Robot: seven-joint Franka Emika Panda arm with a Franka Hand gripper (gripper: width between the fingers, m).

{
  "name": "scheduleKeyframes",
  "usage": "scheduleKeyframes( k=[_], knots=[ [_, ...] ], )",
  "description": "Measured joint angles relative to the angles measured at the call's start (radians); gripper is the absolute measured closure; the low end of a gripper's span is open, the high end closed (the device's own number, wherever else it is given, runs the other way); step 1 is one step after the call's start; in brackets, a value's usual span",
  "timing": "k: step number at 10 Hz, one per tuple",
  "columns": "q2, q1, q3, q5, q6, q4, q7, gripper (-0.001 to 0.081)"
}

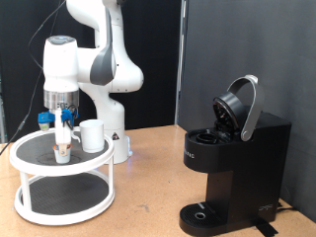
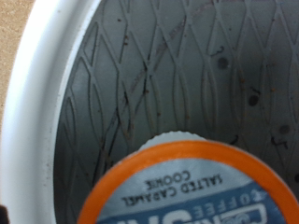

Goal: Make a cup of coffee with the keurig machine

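Exterior view: the claw (image 1: 63, 126) hangs at this view's left, pointing down over the top shelf of a round white two-tier stand (image 1: 61, 180).
Claw state: its fingers reach down to a small pod (image 1: 62, 150) standing on the shelf; I cannot tell how wide they are or whether they grip it.
Cup: the cup (image 1: 92, 135) stands on the same shelf, just beside the claw on its right in this view, near the shelf's raised rim.
Machine: the machine (image 1: 233, 170) sits on the counter (image 1: 148, 188) at this view's right, well apart from the stand, lid tipped up and open; its drip tray is bare.
Open room: a wide bare stretch of counter lies between stand and machine; the arm's white base stands behind the stand.
Wrist view: the pod's lid (image 2: 201, 187) with an orange rim and a blue label fills the lower part, lying on dark mesh-patterned matting (image 2: 168, 75) inside a white rim (image 2: 33, 121).
Hidden: the fingers do not show in the wrist view; the pod is cut off by the frame edge.
Surface and room: brown wood-tone counter, black curtain behind the arm, a dark panel behind the machine.
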Motion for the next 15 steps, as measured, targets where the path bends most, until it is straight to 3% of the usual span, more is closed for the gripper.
scheduleKeyframes(
  k=[1, 2, 3, 4, 5, 10, 15],
  knots=[
    [0.001, 0.000, 0.000, 0.000, 0.003, -0.003, 0.001, 0.0072],
    [0.001, 0.000, 0.000, 0.000, 0.007, -0.005, 0.003, 0.0197],
    [0.002, 0.000, 0.000, 0.000, 0.008, -0.005, 0.005, 0.0197],
    [0.002, 0.000, 0.000, 0.000, 0.009, -0.006, 0.007, 0.0381],
    [0.002, 0.000, 0.000, 0.000, 0.010, -0.006, 0.010, 0.0430],
    [-0.012, 0.002, 0.000, 0.034, -0.024, 0.003, -0.005, 0.0430],
    [-0.137, 0.001, 0.000, 0.047, -0.232, 0.068, -0.046, 0.0431]
  ],
)
